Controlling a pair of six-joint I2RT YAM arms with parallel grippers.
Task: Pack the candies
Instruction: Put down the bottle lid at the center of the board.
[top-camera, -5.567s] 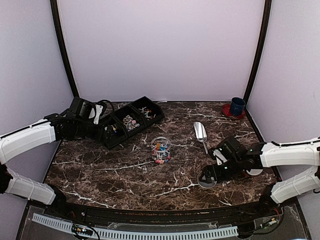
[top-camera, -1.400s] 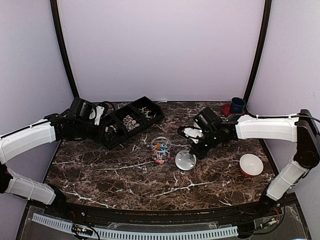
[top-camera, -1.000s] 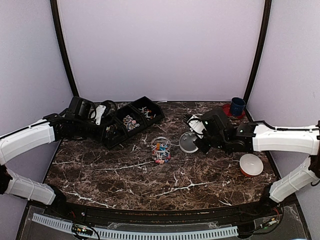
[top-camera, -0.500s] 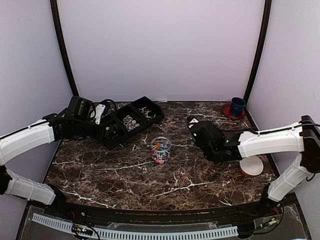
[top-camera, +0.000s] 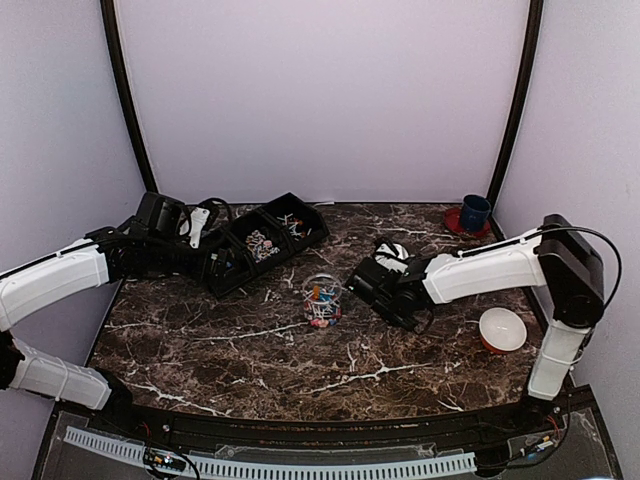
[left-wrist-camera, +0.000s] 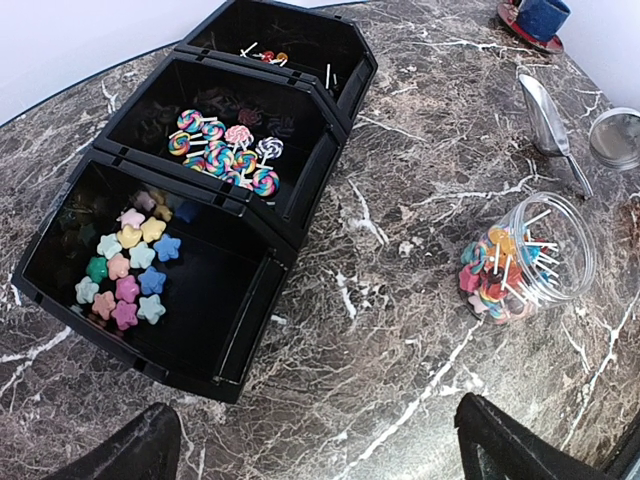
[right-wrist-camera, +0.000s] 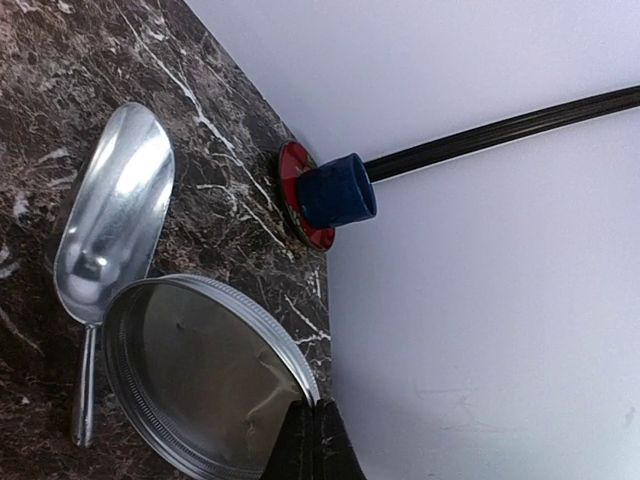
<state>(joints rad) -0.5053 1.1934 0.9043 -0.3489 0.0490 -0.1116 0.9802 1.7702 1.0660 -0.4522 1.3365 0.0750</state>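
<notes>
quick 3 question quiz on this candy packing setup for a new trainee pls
1. True or false: the right gripper is shut on the metal lid.
2. In the left wrist view, which compartment of the black tray holds the star candies? A) the nearest end one B) the middle one C) the farthest end one
3. Name the metal tool lying on the table beside the lid.
Key: 1 true; 2 A; 3 the scoop.
</notes>
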